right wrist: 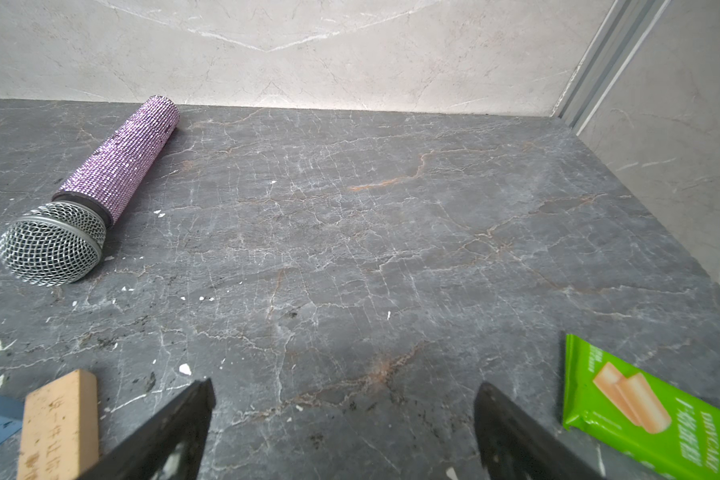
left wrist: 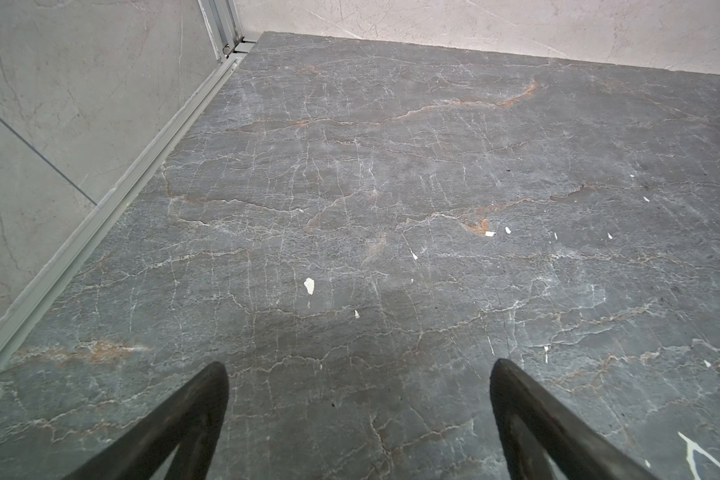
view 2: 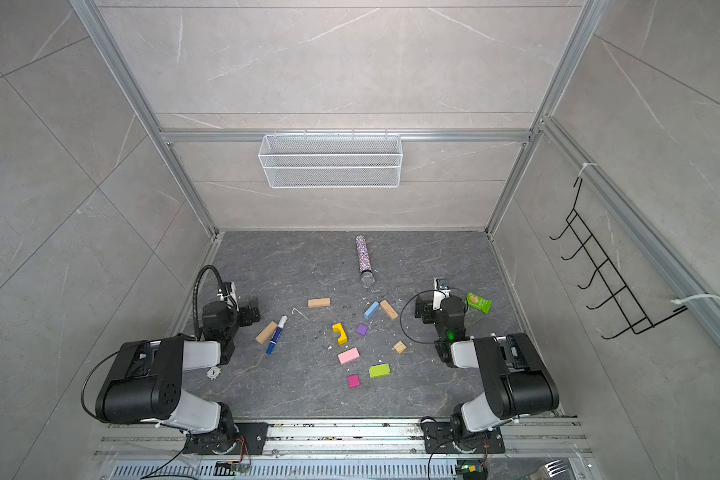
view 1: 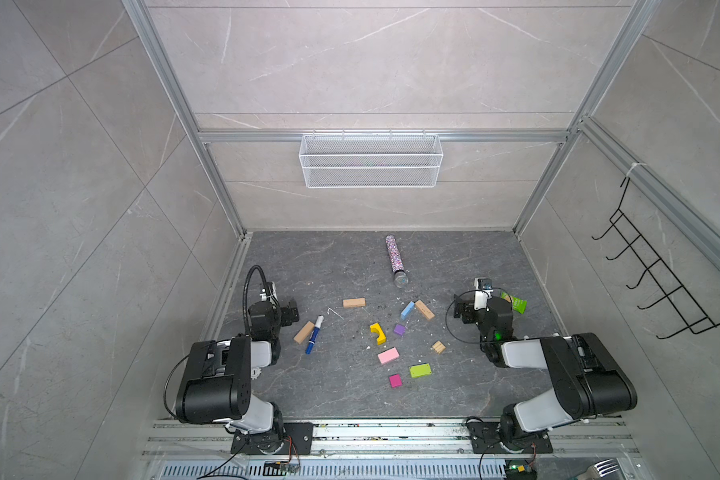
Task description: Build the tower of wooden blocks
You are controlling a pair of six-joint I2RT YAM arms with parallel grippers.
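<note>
Trouble waits in the clutter: the wood blocks (view 1: 399, 329) lie flat and scattered about the middle of the dark stone table (view 1: 341, 395), with no tower begun. At 9 o'clock a tan bar (view 1: 304, 332) sits just beside a blue-and-white marker pen (view 1: 314, 334). Jaws closing there could catch the pen too, or shove the bar askew. At 1 o'clock a light-blue block (view 1: 407, 310) and a second tan bar (view 1: 425, 309) lie close together in a V, so lifting one would likely knock the other. White flecks litter the stone, and a base bar laid on one may rock. The yellow arch (view 1: 378, 333), on its side near centre, offers a curved face that may slip. A glittery microphone (view 1: 395, 259) at 12 o'clock is round and could roll if bumped. The pink block (view 1: 388, 355), lime-green block (view 1: 420, 370) and magenta block (view 1: 395, 380) cluster toward 6 o'clock.

The left gripper (left wrist: 358, 370), at 9 o'clock, has its jaws spread wide over bare stone and holds nothing. The right gripper (right wrist: 346, 388), at 3 o'clock, is likewise fully parted and empty. The second tan bar lies just outside one of its fingers and a green snack packet (right wrist: 649, 403) just outside the other.
</note>
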